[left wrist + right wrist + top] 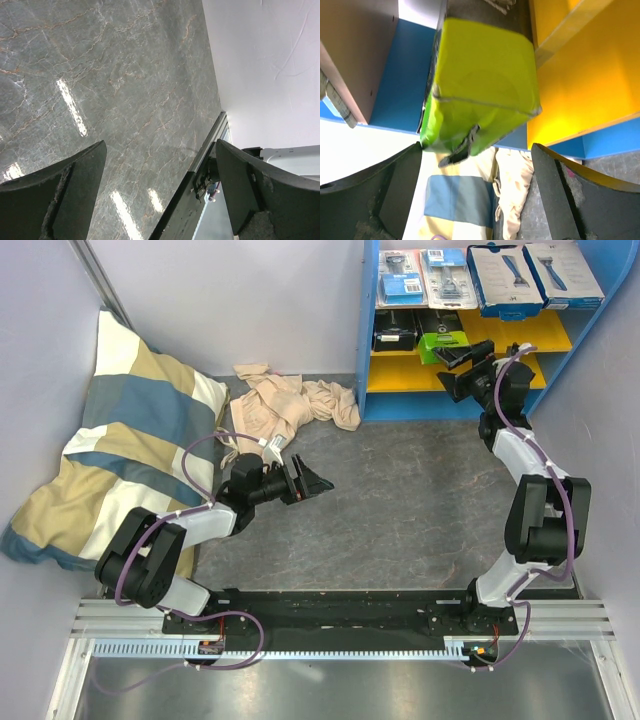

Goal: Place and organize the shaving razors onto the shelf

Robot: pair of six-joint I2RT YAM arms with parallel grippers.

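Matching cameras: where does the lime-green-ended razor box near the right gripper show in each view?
Top external: lime-ended box on a yellow board, upper right.
Left wrist: not in it.
Right wrist: box, upper centre.
Shared landmark: beige cloth.

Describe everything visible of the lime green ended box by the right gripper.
The box is black with a glossy lime-green end that looks like cardboard and carries a small dark tab. It lies on the shelf's upper yellow board, green end outward, beside another black box. The open right gripper sits just before it; contact is unclear.
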